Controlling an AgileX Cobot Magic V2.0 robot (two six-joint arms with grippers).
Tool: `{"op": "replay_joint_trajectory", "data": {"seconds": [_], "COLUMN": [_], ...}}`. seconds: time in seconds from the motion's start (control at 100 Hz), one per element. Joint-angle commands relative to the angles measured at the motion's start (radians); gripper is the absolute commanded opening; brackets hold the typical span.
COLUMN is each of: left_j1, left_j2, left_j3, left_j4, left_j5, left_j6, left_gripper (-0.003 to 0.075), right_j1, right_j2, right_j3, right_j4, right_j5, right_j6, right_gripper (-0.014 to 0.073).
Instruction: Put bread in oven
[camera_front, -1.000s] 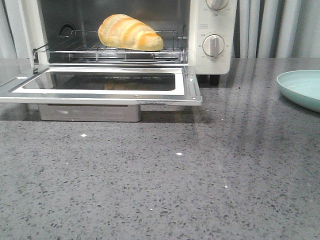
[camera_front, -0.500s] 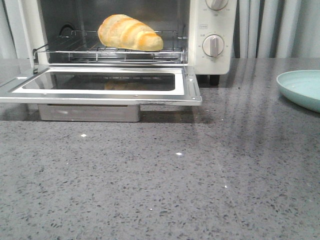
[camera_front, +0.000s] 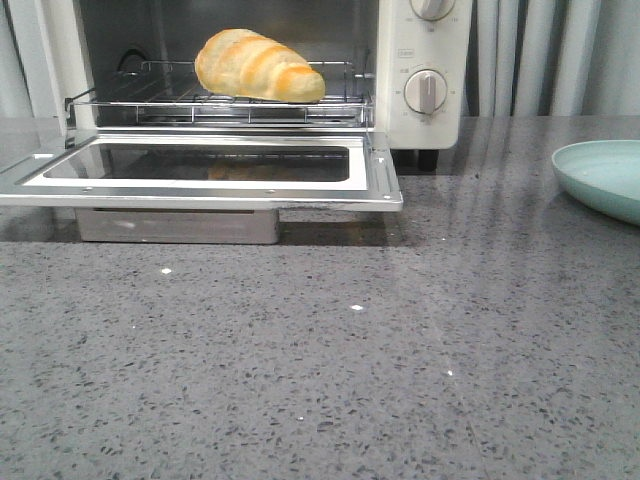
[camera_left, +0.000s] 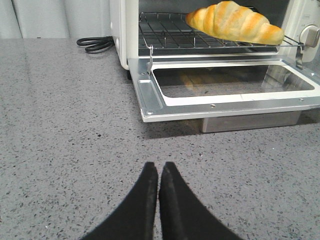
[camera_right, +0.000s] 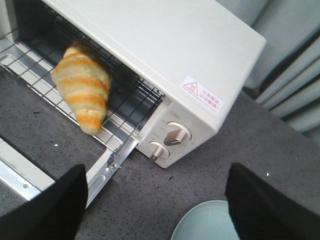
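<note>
- The bench (camera_front: 420, 380) carries the oven (camera_front: 420, 60), its door (camera_front: 200, 170) dropped flat so the rack (camera_front: 150, 100) is reachable.
- The bread (camera_front: 258, 66) lies on that rack, delivered.
- The right gripper (camera_right: 155, 200), fingers wide apart, hangs above, holding nothing.
- The left gripper (camera_left: 158, 175), fingers together, idles low over the bench.

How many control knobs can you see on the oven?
2. Both on the oven's right-hand panel: the upper knob, cut off by the frame's top edge, and the lower knob beneath it.
</note>
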Motion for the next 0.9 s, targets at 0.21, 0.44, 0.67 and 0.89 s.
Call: {"op": "replay_joint_trajectory", "data": {"seconds": [0.21, 0.44, 0.67, 0.89], "left_j1": [0.002, 0.002, 0.002, 0.002], "left_j2": [-0.024, -0.024, -0.024, -0.024], "left_j3": [-0.028, -0.028, -0.028, -0.028], "left_j4": [-0.008, -0.008, -0.008, -0.008], "left_j5": [-0.086, -0.086, -0.086, -0.086], "left_j6": [-0.009, -0.009, -0.009, -0.009], "left_gripper": [-0.0021, -0.0021, -0.0021, -0.0021], "right_j1": [-0.233, -0.377, -0.477, -0.547], "right_j2": [-0.055, -0.156, -0.358, -0.568], "right_j3": [-0.010, 0.144, 0.427, 0.769], "right_j4": [0.095, 0.095, 0.095, 0.127], "right_j5": [0.018, -0.037, -0.211, -0.425], "right_j6": [-0.008, -0.015, -0.015, -0.015], "right_gripper": [0.0517, 0.0517, 0.0517, 0.0517]}}
